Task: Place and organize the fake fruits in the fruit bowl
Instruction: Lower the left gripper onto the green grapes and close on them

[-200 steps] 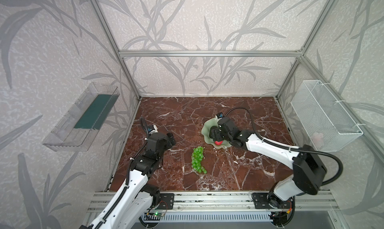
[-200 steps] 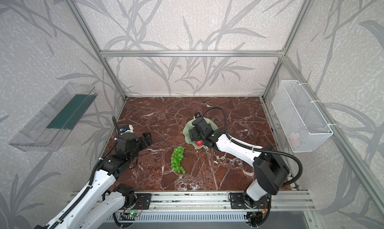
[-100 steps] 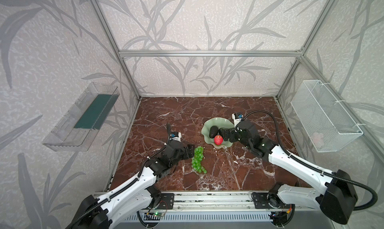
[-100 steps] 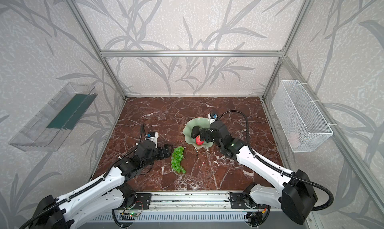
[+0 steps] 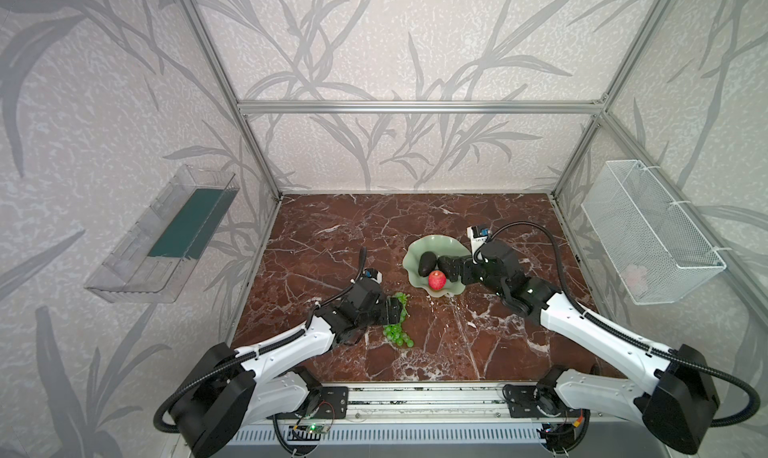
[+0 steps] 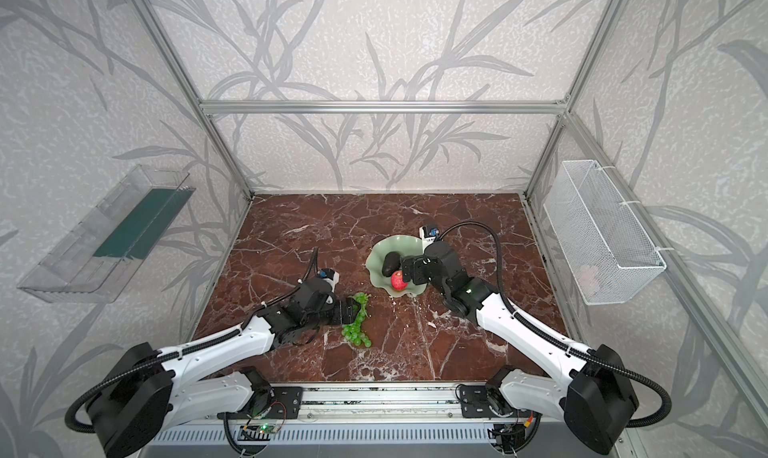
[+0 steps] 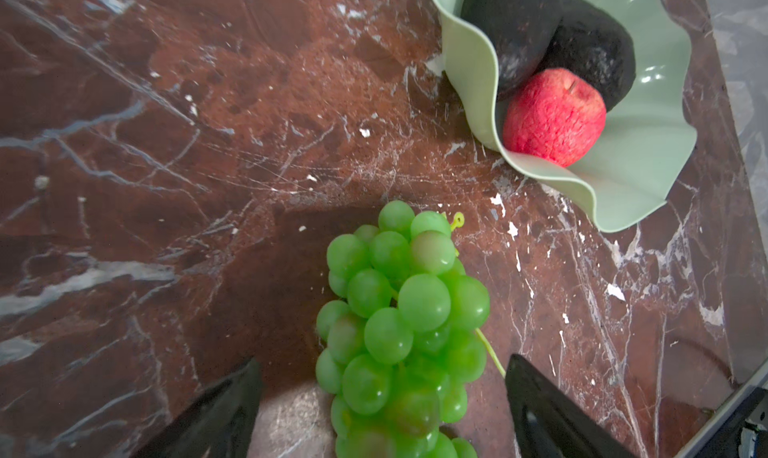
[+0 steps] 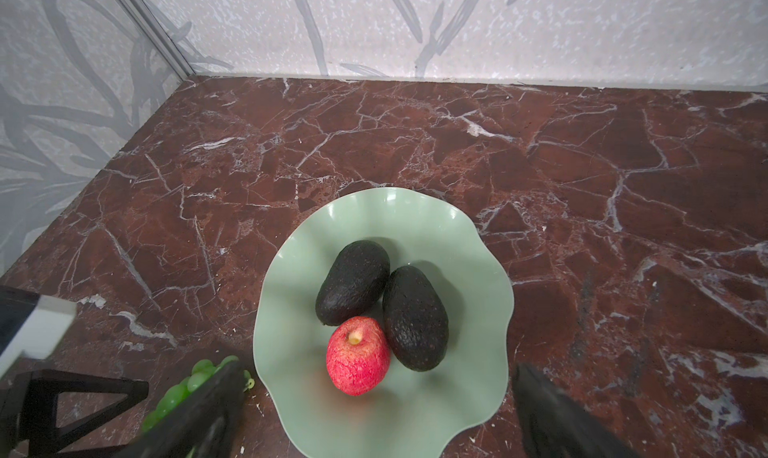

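Left fingers [image 7: 548, 418] astride half-hidden grapes [image 7: 399, 310]

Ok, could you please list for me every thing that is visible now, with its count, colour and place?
avocados: 2, blackish, side by side in the bowl
apple: 1, red, in the bowl next to the avocados
grapes: 1 bunch, green, on the table beside the bowl
bowl: 1, pale green, on the table
table: 1, red-brown marble
wire basket: 1, white, on the right-side wall
clear tray: 1, transparent, on the left-side wall
left hand: 1, black, open around the grapes
right hand: 1, black, open above the bowl
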`<state>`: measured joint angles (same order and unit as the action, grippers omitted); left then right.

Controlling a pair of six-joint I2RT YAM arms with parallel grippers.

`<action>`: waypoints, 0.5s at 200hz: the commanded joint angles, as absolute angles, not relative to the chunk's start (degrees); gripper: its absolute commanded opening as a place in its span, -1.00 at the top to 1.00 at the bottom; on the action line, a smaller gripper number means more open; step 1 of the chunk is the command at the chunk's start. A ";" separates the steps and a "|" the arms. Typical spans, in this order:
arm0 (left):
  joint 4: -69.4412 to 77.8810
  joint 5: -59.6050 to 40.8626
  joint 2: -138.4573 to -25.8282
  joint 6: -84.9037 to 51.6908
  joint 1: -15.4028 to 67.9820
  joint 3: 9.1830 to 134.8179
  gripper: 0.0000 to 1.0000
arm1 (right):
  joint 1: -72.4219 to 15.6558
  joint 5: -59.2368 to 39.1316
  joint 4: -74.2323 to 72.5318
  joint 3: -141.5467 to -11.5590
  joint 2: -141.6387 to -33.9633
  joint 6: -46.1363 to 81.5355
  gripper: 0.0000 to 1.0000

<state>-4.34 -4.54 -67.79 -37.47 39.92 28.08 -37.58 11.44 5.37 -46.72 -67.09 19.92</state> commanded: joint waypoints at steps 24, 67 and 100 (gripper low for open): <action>-2.20 -6.98 -73.84 -35.43 41.65 32.40 -0.85 | -36.72 11.43 4.99 -45.36 -64.79 20.56 -0.98; -0.65 -5.95 -77.81 -37.17 42.16 32.54 -0.80 | -36.31 11.34 5.15 -45.00 -64.38 20.77 -0.98; -0.95 -3.76 -78.83 -37.71 42.10 32.60 -0.71 | -36.06 11.16 5.08 -44.82 -64.49 20.88 -0.98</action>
